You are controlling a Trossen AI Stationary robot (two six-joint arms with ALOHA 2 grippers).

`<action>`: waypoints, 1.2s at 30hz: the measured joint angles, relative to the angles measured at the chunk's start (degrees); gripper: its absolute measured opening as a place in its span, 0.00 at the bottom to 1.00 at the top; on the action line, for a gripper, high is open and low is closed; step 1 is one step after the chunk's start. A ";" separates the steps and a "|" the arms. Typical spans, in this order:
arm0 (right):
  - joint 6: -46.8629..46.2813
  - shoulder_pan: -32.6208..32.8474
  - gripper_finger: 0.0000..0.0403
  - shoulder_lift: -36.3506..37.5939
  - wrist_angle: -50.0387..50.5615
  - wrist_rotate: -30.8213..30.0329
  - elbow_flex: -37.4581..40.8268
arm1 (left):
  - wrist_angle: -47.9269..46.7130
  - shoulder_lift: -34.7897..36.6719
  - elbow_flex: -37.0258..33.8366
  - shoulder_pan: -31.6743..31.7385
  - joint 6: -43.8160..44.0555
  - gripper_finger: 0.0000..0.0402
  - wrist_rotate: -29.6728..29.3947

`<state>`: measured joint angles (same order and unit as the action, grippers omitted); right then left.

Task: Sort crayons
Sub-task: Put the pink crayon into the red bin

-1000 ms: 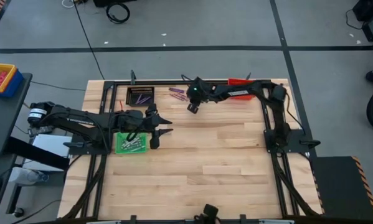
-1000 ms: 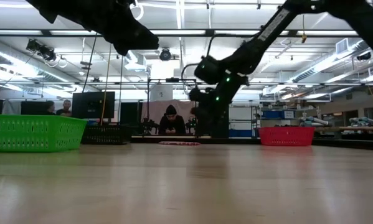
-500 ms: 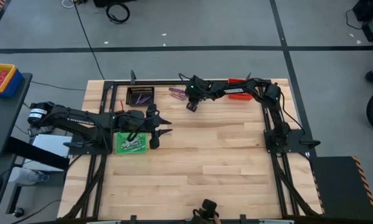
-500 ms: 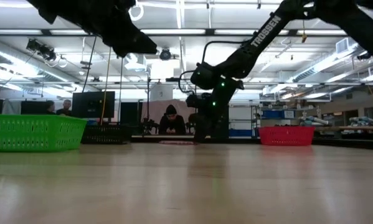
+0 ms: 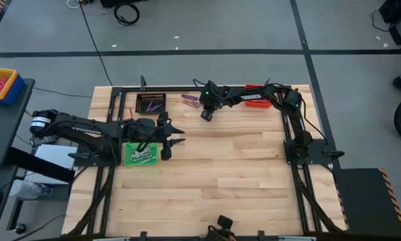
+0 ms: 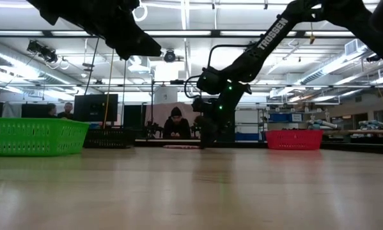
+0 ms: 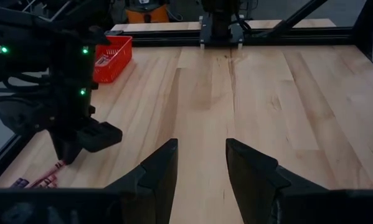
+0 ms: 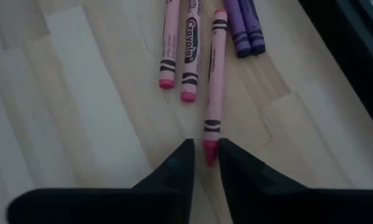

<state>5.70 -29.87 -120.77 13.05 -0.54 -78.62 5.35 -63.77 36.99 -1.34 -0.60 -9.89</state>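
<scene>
Three pink crayons and two purple ones lie loose on the wood near the table's far edge; the high view shows them as a small cluster. My right gripper has come down on that cluster, its fingers closing around the tip of the nearest pink crayon. My left gripper hangs open above the table beside the green bin and holds nothing. My right gripper has the pointed end of the pink crayon between its two fingertips, not yet pinched. The fingers slant down from the table's right side and lie roughly along the crayon. The crayon lies flat on the wood, stretching away from the fingers.
A black bin with purple crayons stands at the far left. The green bin holds pale crayons. A red bin sits at the far right, partly under my right arm. People sit in the room beyond the table.
My right gripper has sunk to the table and shifted a little toward the table's left, onto the loose crayons. My left arm has kept still.
</scene>
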 joint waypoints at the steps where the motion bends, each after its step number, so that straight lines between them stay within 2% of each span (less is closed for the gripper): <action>1: -0.50 0.00 0.17 0.00 -0.19 0.01 0.01 | 0.04 0.00 0.00 0.00 0.00 0.37 0.00; 8: -1.65 0.12 0.03 0.00 -0.56 -0.70 0.06 | -0.01 0.00 0.00 0.00 0.52 0.37 0.00; 13: -1.47 0.59 0.02 0.24 1.12 -1.03 -0.01 | -0.03 0.00 0.00 0.00 0.51 0.37 0.00; 17: -1.10 1.38 0.02 1.95 6.97 -1.44 0.06 | -0.12 0.00 0.00 0.00 0.50 0.37 0.00; 27: -1.91 4.73 0.02 11.21 29.59 -2.28 0.17 | -0.11 0.00 0.02 0.00 0.47 0.37 0.00; 29: -3.43 5.58 0.02 12.65 28.38 -3.61 0.44 | -0.06 0.00 0.01 0.00 0.46 0.37 0.01; 32: -4.46 7.23 0.03 13.53 19.22 -3.79 2.72 | -0.05 0.00 0.02 0.00 0.51 0.37 0.00; 36: -3.56 10.08 0.11 12.03 7.87 -1.53 5.59 | -0.07 0.00 0.02 0.00 2.31 0.37 0.02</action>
<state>2.14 -19.79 -108.74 20.91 -2.07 -73.03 5.28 -63.77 37.01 -1.34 1.71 -9.87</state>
